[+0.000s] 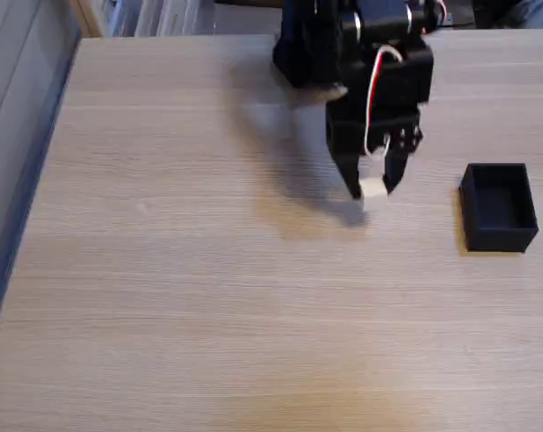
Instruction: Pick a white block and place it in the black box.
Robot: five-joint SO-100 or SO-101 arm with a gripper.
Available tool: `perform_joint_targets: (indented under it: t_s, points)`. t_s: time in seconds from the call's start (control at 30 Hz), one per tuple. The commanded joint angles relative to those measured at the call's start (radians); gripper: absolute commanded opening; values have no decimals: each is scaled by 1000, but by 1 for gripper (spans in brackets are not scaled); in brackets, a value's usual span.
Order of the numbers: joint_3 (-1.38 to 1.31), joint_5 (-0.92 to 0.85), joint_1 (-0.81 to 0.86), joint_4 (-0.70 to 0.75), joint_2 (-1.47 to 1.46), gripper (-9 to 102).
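Claw (373, 187) hangs just right of centre in the upper half of the frame, pointing down, its two black fingers clamped on the white block (374, 190) — the block sits between the fingertips, close above the desk (208, 297), with a shadow under it. Well apart, at the right edge, the black box (498, 207) stands open-topped on the desk.
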Motion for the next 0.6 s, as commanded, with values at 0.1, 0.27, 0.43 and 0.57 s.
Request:
perform_joint_targets:
  t_s: [0.1,0.27,0.43,0.57]
  points:
    - [221,-11,-109,81,419,0]
    - [222,26,-272,137,525,0]
    - [114,64,-411,137,446,0]
    - [-15,77,-462,133,302,0]
